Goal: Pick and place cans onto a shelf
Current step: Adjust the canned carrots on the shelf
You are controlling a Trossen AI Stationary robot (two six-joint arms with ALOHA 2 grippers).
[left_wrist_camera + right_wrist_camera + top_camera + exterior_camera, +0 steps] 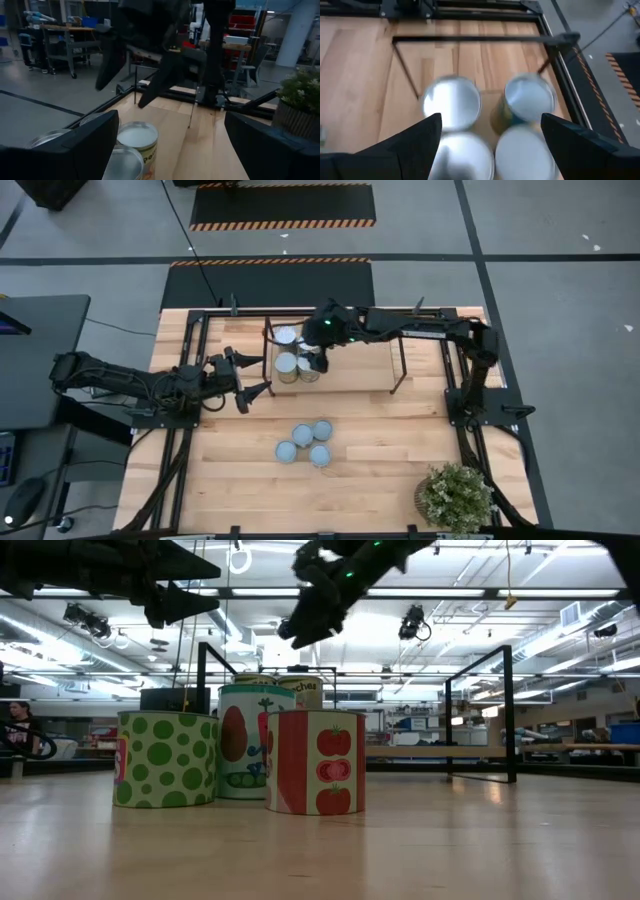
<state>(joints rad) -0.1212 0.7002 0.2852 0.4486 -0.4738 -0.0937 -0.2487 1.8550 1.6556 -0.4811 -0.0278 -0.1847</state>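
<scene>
Right hand (318, 363), fingers spread, hovers seemingly above shelf (400, 377) cans (286, 337).

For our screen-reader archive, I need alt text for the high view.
Seen from above, the right claw hovers open over cans grouped at the left end of the shelf. The left claw waits open beside the shelf, and four more cans stand clustered mid-table.
</scene>
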